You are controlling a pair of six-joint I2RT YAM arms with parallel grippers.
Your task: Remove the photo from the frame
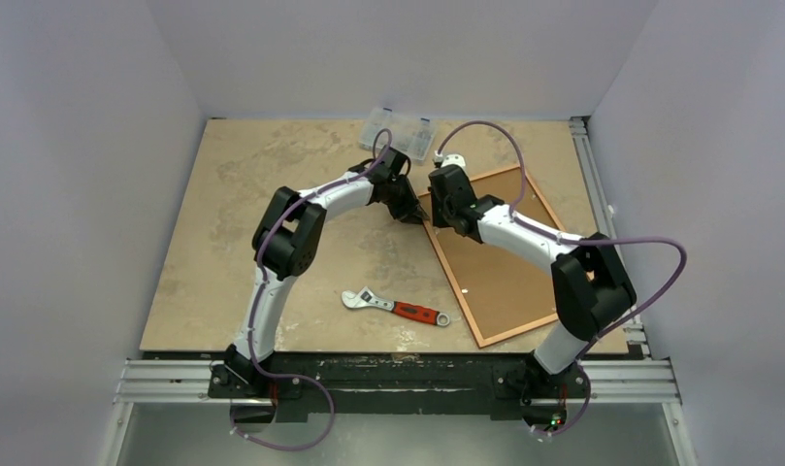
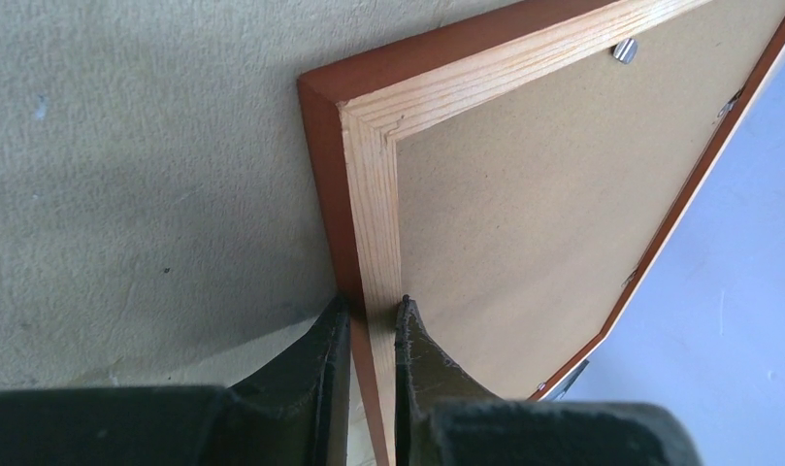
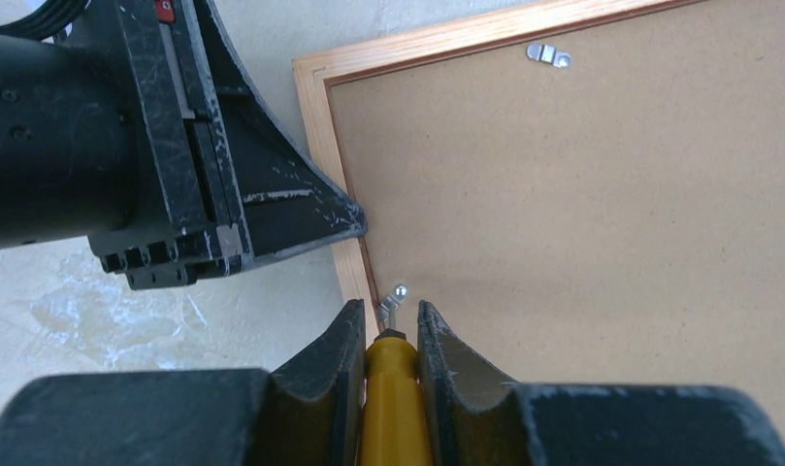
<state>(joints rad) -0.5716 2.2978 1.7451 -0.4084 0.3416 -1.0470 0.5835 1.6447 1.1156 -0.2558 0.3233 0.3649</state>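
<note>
On the mottled table (image 1: pixel 252 214), the frame (image 2: pixel 374 214) is lying face down, fibreboard backing (image 3: pixel 582 214) up; left gripper (image 2: pixel 372 316) is pinching its pale grainy rail, right gripper (image 3: pixel 388 316) is clamping a yellow tool (image 3: pixel 393 408) at a metal tab (image 3: pixel 393 299).

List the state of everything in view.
Frame: face down on table, backing board still in.
Left gripper: shut on frame edge.
Right gripper: shut on yellow tool, tip at a tab.
Wrench: lying loose on table.
Photo: not visible.
</note>
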